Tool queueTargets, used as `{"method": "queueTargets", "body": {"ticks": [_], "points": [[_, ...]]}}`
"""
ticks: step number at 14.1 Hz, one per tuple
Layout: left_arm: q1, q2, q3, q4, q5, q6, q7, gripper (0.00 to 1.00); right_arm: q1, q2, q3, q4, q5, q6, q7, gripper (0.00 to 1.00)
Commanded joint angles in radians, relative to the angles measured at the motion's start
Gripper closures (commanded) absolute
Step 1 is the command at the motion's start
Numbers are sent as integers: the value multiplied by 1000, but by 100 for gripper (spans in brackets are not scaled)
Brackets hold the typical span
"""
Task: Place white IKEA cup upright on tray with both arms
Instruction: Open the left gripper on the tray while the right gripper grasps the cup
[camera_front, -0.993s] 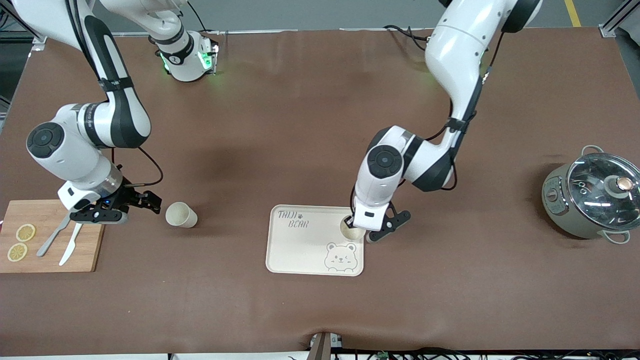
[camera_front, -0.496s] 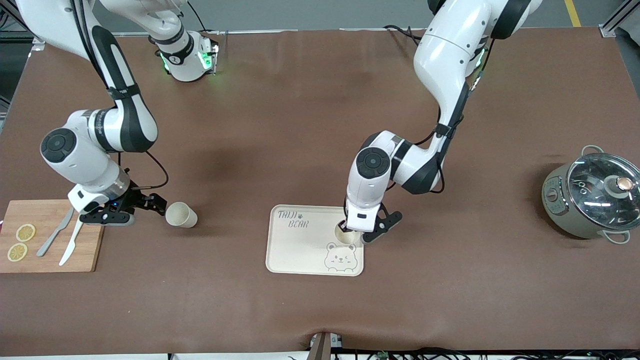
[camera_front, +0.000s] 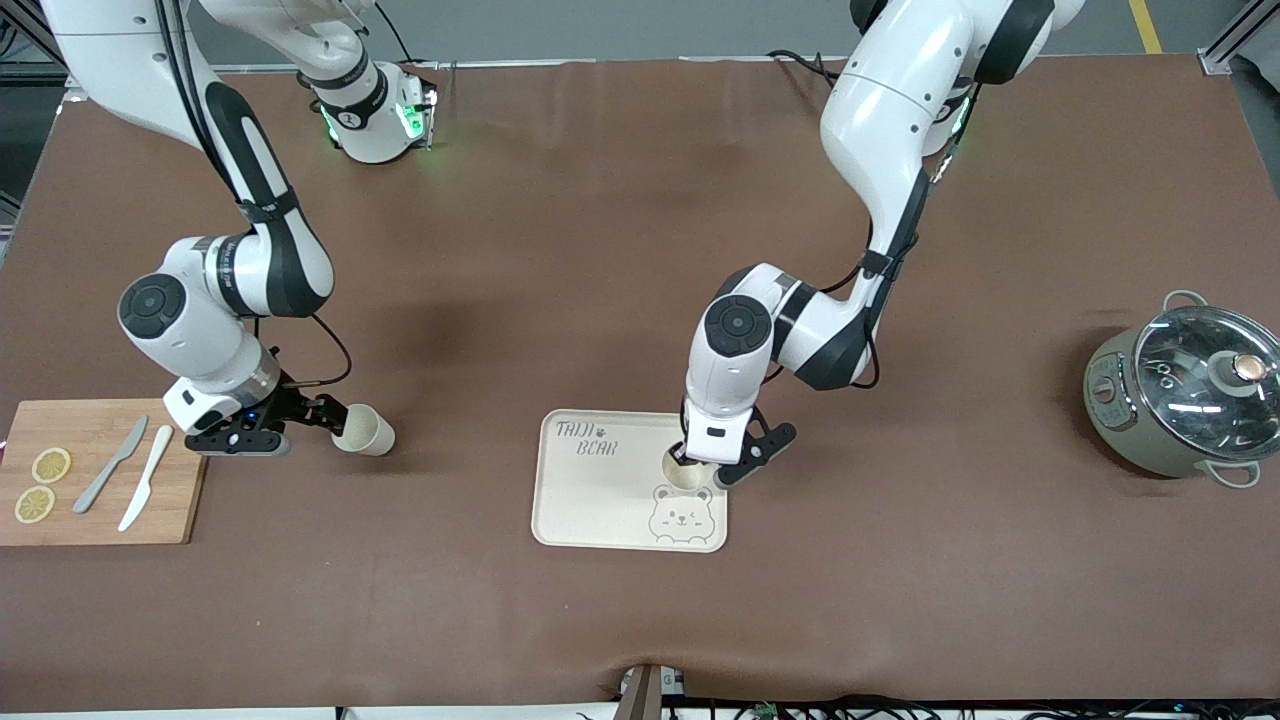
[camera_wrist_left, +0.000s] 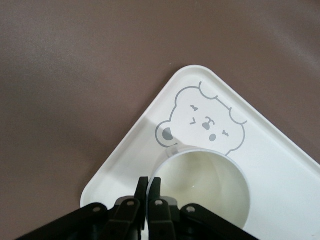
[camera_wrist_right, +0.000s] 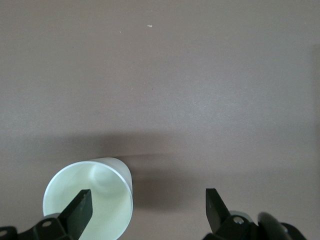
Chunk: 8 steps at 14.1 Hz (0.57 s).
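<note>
Placement was under way: my left gripper (camera_front: 703, 462) pinched one cup's (camera_front: 686, 470) rim over the tray (camera_front: 600, 500), needing lowering, while my right gripper (camera_front: 322, 420), open, reached the toppled cup (camera_front: 362, 430).

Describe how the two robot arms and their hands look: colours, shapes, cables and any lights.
Both arms are glossy white tubes with black bands at the joints and round grey-black joint caps. A thin black cable loops along each forearm. The right arm's base glows green. The left hand and the right hand are small and black, with linkage-like side struts and two flat fingers. No sleeves show.
</note>
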Motion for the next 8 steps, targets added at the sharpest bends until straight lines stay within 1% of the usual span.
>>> {"method": "queueTargets", "body": {"ticks": [1, 8], "points": [[-12, 23, 14, 26, 9, 6, -26, 100, 16, 12, -5, -13, 6, 32, -12, 0], [-12, 35, 15, 25, 9, 6, -25, 100, 19, 55, -5, -13, 6, 85, -12, 0]]}}
